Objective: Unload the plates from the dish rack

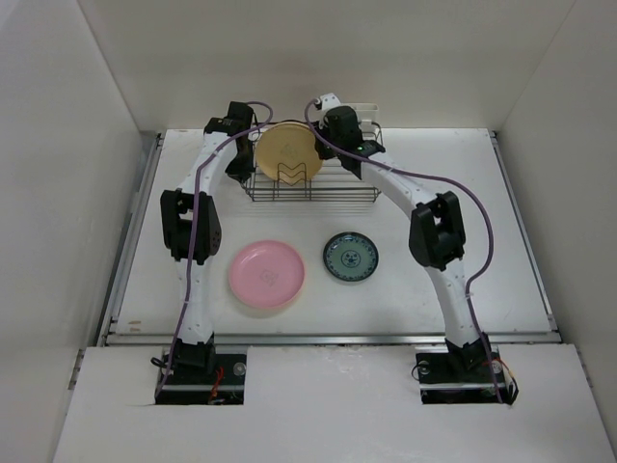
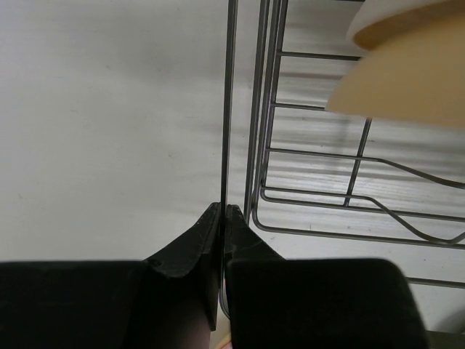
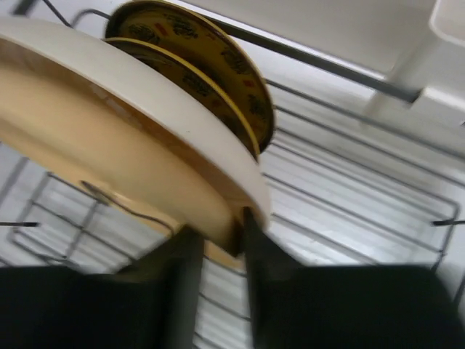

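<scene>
The grey wire dish rack stands at the back of the table. In it a tan plate stands on edge. The right wrist view shows a cream plate close behind the tan plate, and a dark brown-and-yellow plate behind that. My right gripper is shut on the tan plate's right rim, one finger on each face. My left gripper is shut on a wire of the rack's left edge. A pink plate and a teal-patterned plate lie flat on the table in front of the rack.
A white clip piece sits on the rack's far edge. Both arms arch over the table toward the rack. White walls close in the table on the left, right and back.
</scene>
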`<state>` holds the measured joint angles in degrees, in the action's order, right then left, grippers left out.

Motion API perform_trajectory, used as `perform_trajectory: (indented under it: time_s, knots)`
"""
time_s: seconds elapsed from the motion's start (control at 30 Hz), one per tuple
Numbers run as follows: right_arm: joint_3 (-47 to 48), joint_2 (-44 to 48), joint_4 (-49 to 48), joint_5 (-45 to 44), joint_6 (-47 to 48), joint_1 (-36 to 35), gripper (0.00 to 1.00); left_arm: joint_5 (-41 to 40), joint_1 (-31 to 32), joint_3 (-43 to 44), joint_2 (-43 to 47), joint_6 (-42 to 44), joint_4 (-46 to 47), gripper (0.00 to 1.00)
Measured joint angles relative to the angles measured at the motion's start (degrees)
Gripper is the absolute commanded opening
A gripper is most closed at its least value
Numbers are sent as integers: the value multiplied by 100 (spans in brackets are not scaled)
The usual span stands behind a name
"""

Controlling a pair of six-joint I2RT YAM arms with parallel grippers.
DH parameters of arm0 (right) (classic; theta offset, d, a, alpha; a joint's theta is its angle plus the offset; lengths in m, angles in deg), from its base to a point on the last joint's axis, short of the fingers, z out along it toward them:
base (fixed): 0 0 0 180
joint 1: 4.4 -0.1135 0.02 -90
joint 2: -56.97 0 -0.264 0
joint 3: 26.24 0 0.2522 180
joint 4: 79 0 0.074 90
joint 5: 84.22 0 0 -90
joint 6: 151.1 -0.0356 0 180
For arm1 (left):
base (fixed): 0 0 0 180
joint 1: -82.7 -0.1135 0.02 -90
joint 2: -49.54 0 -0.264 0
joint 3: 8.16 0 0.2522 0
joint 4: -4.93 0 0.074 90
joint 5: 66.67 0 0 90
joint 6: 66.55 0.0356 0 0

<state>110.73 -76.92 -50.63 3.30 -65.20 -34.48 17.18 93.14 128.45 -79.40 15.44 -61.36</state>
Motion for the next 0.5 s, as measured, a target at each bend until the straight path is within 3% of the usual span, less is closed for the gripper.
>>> perform_trajectory:
  time_s: [0.03, 0.07, 0.33, 0.5]
  knots:
    - [9, -37, -17, -50, 94, 0, 3, 2, 0, 0, 0, 0, -2, 0]
    - [9, -79, -35, -111, 149, 13, 0, 0, 0, 2, 0, 0, -13, 0]
    - [-522, 131, -361, -297, 413, -13, 0, 57, 13, 50, 0, -50, -146, 0]
    - [-1182, 723, -586, -721, 802, -42, 0, 79, 33, 52, 0, -177, -278, 0]
